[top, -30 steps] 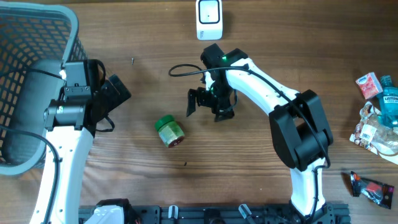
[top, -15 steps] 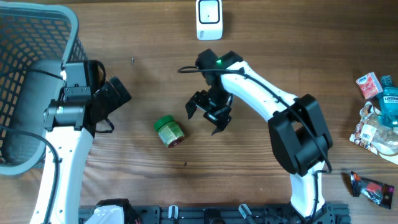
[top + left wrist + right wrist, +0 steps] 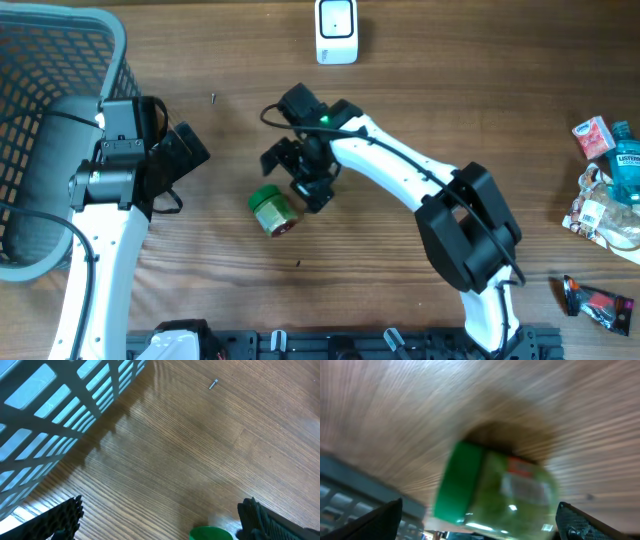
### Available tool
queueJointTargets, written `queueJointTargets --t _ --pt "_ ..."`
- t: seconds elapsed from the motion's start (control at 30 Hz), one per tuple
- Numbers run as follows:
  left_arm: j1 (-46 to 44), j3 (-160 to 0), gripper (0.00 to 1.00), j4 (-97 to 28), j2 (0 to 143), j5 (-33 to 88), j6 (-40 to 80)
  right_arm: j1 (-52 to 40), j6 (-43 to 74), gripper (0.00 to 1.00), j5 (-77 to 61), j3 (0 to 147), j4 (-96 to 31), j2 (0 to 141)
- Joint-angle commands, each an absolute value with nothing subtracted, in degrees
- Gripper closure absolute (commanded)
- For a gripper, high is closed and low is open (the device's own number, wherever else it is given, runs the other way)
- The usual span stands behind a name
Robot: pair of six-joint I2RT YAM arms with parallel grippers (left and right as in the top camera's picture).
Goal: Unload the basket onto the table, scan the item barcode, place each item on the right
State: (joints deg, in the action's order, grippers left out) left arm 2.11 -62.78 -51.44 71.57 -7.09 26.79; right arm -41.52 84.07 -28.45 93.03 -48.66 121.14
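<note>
A small jar (image 3: pixel 272 210) with a green lid lies on its side on the wooden table, left of centre. My right gripper (image 3: pixel 297 177) hovers just up and right of it, open. In the right wrist view the blurred jar (image 3: pixel 495 491) fills the space ahead of the right gripper (image 3: pixel 482 525), between its spread fingertips (image 3: pixel 587 522). My left gripper (image 3: pixel 190 148) stays open near the basket, empty. The left wrist view shows only the jar's green lid (image 3: pixel 211 534) at the bottom edge, near the left gripper (image 3: pixel 160 525). A white scanner (image 3: pixel 336 30) stands at the far edge.
A grey plastic basket (image 3: pixel 112 40) fills the far left corner. A small screw (image 3: pixel 213 97) lies on the wood near it. At the right edge sit a red box (image 3: pixel 593 136), a blue bottle (image 3: pixel 626 160), a clear packet (image 3: pixel 600 212) and a dark snack packet.
My right arm has swung left, bringing its open gripper from near the scanner side to just beside the jar. The left arm and jar have not moved.
</note>
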Motion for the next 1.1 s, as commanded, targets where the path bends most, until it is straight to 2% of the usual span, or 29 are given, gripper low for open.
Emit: queueJointTargets --t 0.0,0.27,0.43,0.57,0.7,0.8,1.07 --pt "2.52 -62.81 0.0 -51.29 70.72 -6.42 25.67 -42.96 87.26 0.0 -28.75 94.28 -47.18 120.79" --pt "2.52 -62.81 0.0 -51.29 70.72 -6.44 25.65 -43.07 87.05 0.0 -30.22 94.28 -53.04 123.42" --pt "2.52 -62.81 0.0 -51.31 70.72 -6.44 25.65 -43.22 83.0 0.0 -22.17 94.28 -58.74 123.42" --pt "2.52 -62.81 0.0 -51.31 70.72 -6.44 25.67 -43.2 73.1 0.0 -12.78 94.24 -58.13 123.42" --pt "2.52 -62.81 0.0 -51.35 70.72 -6.44 25.67 -43.16 68.71 0.0 -12.56 94.24 -56.16 123.42" --pt "2.52 -62.81 0.0 -51.37 70.72 -6.44 25.65 -42.63 60.01 0.0 -11.2 94.3 -52.73 123.22" --pt "1.98 -63.02 0.0 -47.99 70.72 -6.48 22.68 -34.72 42.11 0.0 -12.69 94.43 -56.1 119.66"
